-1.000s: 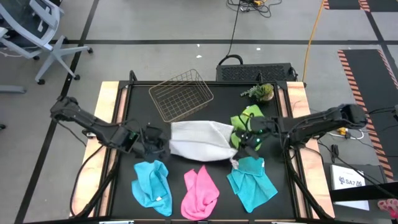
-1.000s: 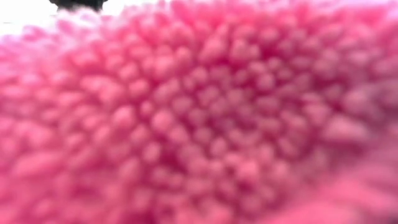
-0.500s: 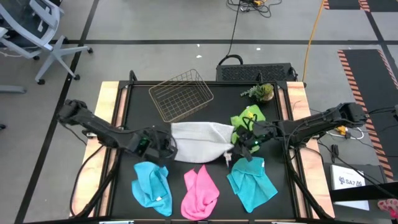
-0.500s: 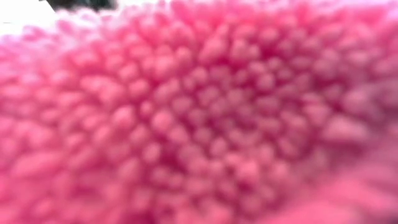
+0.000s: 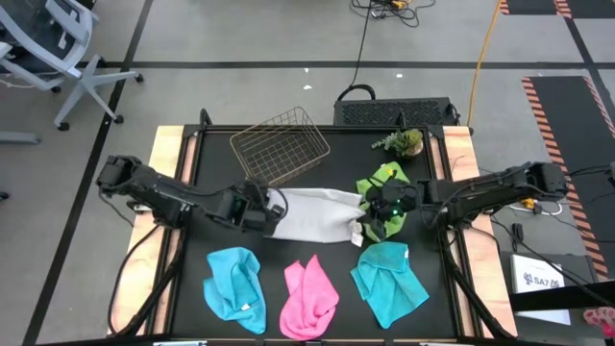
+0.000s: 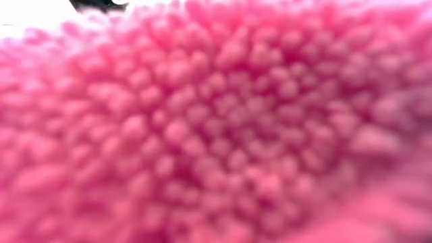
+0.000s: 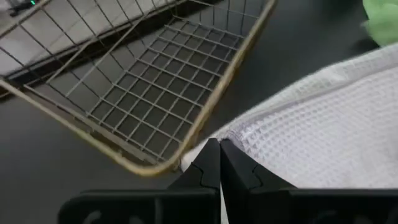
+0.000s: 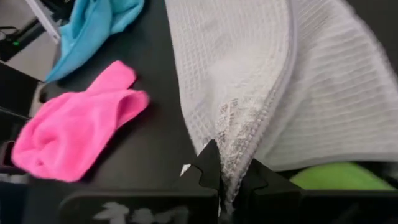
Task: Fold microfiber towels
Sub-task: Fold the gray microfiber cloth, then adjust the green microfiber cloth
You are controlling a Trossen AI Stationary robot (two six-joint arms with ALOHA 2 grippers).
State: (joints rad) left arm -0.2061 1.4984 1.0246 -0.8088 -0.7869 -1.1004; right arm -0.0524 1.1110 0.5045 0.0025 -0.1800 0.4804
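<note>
Both arms stretched inward, left gripper (image 5: pixel 272 210) – right gripper (image 5: pixel 363 227) – pinching white-grey towel (image 5: pixel 322 213) ends

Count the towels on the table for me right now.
5. White-grey towel mid-table, pinched at each end by a gripper; lime green towel near its right end; along the front edge, cyan towel, pink towel, cyan towel. None seem hidden.

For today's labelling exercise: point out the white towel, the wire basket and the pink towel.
white towel (image 5: pixel 317 215), high view, middle of the cloth.
wire basket (image 5: pixel 281 146), high view, mesh floor.
pink towel (image 5: pixel 309 298), high view, centre of the bunched cloth.
</note>
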